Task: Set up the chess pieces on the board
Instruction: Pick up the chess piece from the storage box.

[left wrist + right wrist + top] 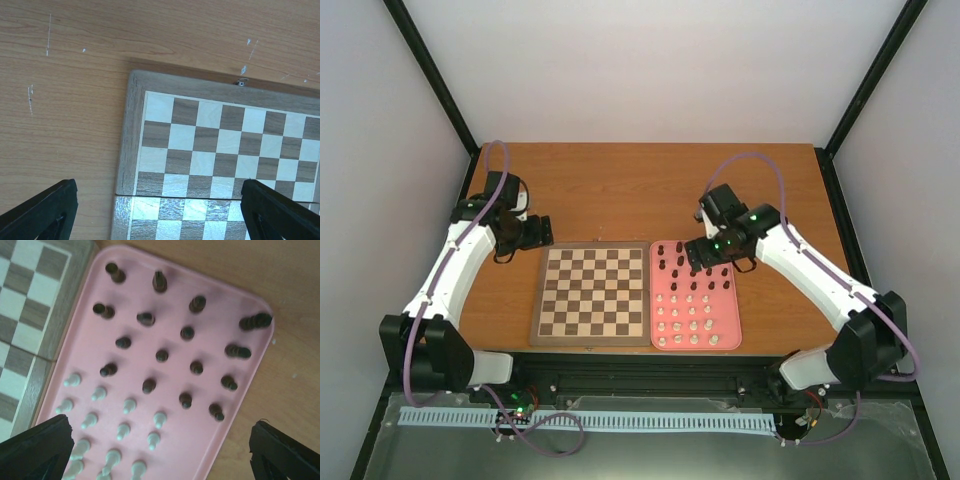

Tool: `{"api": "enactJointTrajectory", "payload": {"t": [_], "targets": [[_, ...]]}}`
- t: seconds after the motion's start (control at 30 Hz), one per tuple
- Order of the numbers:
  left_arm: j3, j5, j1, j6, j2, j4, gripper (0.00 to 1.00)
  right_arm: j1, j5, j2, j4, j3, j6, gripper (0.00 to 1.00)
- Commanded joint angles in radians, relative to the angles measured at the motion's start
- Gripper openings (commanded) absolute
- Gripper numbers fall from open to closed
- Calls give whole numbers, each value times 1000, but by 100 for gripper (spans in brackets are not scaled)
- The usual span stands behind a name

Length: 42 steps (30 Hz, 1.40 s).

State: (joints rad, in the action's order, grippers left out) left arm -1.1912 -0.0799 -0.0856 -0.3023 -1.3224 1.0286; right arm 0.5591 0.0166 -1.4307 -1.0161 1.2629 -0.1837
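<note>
The board [590, 293] lies bare in the middle of the table; no pieces stand on it. All the chess pieces stand on a pink tray [737, 330] just to its right, with dark ones [692, 268] at the far end and cream ones [692, 325] at the near end. My left gripper [538, 232] hovers open over the board's far-left corner. In the left wrist view its jaws [159, 200] straddle the board [220, 135] rim, holding nothing. My right gripper [702, 255] hangs open over the tray's far end. In the right wrist view its jaws [161, 440] frame dark pieces [161, 355] and cream pieces [129, 405], touching none.
The wooden table [620, 190] extends behind the board and tray. The tray [235, 405] butts against the board's right rim [60, 335]. White walls and black frame posts [430, 80] enclose the table on three sides.
</note>
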Motion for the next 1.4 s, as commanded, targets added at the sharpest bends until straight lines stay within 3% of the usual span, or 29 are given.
{"api": "enactJointTrajectory", "payload": {"t": [0.0,0.23,0.43,0.7,1.13,1.37], "targets": [[-45,-9,-5,17,-9,30,100,12,-48,103,-45,-114,-41,93],[-40,-30,-4,12,-22,42,100,66,-113,275,-64,-343,-154,85],[-18,-73,-8,18,-39,12,100,90,-151,347,-150,-363,-217,77],[-10,-71,-11,61,-48,13,100,187,-185,304,-158,-401,-294,62],[28,-85,-12,79,-23,-6,100,226,-183,269,-82,-471,-349,58],[26,-91,-11,76,-21,-7,100,224,-180,264,-59,-508,-366,49]]}}
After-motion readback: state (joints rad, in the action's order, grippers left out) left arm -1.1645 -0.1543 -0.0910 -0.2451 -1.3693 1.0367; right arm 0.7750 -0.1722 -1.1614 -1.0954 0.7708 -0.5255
